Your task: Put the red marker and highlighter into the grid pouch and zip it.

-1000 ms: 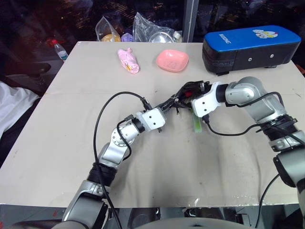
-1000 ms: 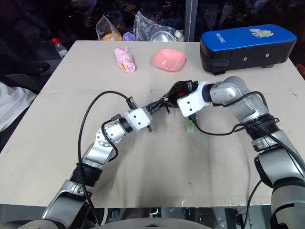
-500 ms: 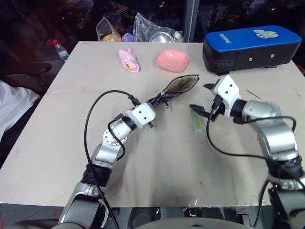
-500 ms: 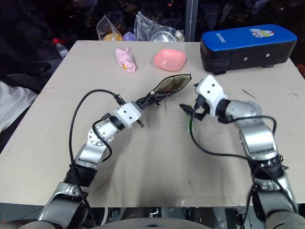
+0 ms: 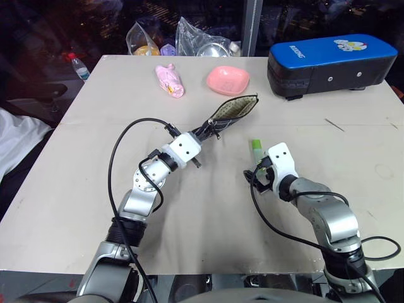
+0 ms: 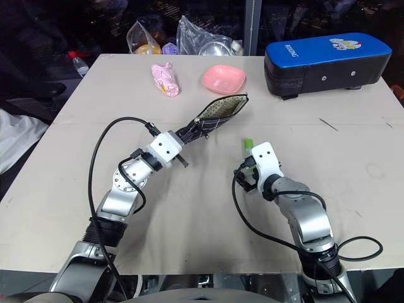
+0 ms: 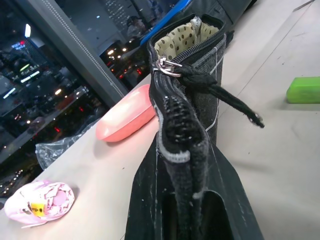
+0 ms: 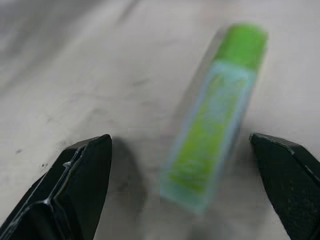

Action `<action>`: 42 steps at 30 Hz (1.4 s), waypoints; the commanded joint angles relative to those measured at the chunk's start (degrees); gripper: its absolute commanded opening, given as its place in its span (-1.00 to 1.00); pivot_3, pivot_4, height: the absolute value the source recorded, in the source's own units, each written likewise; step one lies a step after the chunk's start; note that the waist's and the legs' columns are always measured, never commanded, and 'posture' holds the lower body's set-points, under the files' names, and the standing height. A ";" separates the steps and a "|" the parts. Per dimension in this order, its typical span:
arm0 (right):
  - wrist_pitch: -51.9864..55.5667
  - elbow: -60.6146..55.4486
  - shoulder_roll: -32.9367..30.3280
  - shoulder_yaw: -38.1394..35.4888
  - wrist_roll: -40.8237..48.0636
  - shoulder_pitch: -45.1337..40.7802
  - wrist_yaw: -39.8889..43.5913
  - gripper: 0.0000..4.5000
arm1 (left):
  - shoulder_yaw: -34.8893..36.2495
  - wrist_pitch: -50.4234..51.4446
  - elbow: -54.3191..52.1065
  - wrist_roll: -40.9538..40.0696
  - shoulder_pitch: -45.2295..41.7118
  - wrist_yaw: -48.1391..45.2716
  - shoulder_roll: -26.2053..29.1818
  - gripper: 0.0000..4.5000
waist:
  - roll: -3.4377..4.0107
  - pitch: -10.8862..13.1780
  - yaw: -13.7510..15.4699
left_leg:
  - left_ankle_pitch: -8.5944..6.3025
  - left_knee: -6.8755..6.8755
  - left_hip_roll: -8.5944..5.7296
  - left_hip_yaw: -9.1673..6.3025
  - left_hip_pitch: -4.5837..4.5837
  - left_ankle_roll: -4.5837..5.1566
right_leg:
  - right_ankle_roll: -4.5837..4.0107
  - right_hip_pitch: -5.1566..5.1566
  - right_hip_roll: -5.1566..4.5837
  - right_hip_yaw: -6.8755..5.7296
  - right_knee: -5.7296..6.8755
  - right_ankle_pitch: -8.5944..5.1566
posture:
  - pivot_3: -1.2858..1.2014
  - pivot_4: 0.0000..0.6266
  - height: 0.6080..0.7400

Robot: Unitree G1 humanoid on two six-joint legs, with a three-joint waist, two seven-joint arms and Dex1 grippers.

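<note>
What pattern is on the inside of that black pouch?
Cream lining with dark polka dots inside the black grid-lined fabric pouch, clearest in the left wrist view.

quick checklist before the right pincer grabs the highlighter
1. Right pincer open: ok, fingers spread wide.
2. Highlighter between the fingers: ok, it lies on the table in the gap, touching neither.
3. Left pincer holding the pouch: ok, shut on its end.
4. Pouch mouth open: ok, dotted lining shows.
5. Marker already inside: cannot tell.
6. Path from highlighter to pouch free: ok, bare table between.
</note>
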 commanded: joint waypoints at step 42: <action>-90.72 41.59 -35.89 14.37 -22.10 -41.85 39.80 -0.66 | -5.42 -5.47 -1.72 2.09 -2.71 -3.02 -2.50 -1.00 | 0.17 0.20 0.22 | -0.01 0.04 0.04 0.24 0.03 0.05 | 0.06 -0.03 0.00 0.19 -0.08 0.03 | 0.03 -0.52 1.00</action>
